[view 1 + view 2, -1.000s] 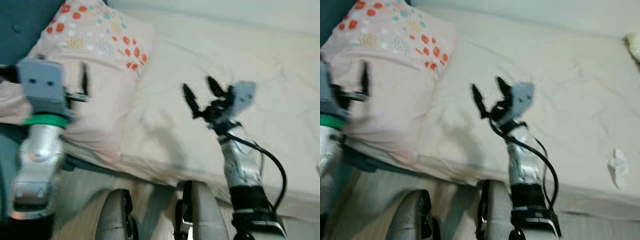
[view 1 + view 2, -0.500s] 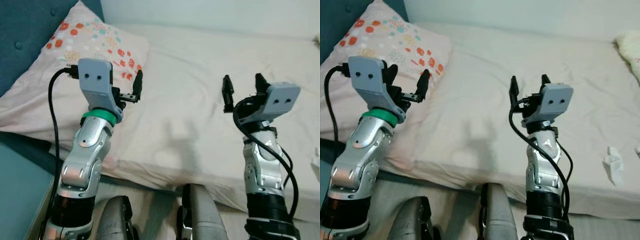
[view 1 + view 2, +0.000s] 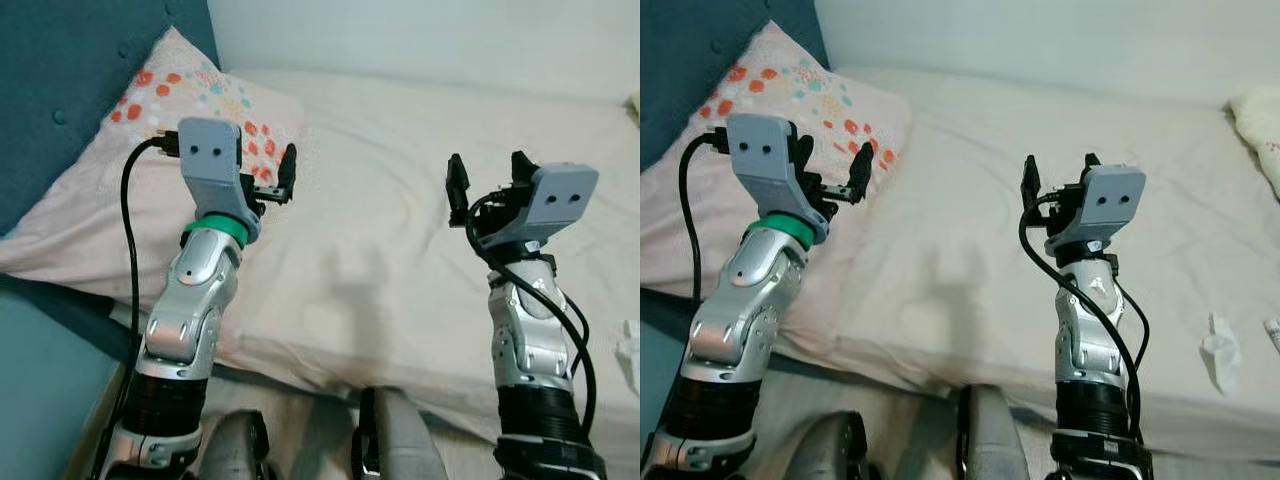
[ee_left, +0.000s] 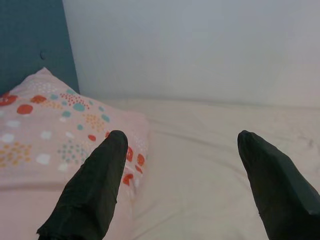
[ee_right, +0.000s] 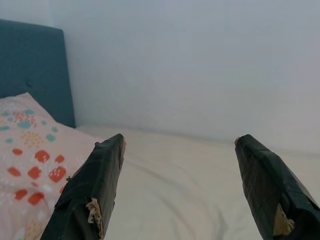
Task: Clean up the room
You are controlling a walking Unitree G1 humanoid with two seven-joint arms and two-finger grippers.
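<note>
Left eye view, crumpled tissue (image 3: 630, 352) cut off at right edge, right gripper (image 3: 488, 178) wide apart, well left of it; right eye view, tissue whole on bed (image 3: 970, 180), left gripper (image 3: 832, 166) spread over dotted pillow (image 3: 815, 95); wrist views, fingers (image 4: 90, 190) parted, empty.

No readable text, labels, brand marks, numbers or signs in any view. The pillow (image 3: 150, 150) at upper left carries a pattern of red, teal and yellow dots, no lettering. The grey wrist housings on both arms show two small dark holes each, no markings.
</note>
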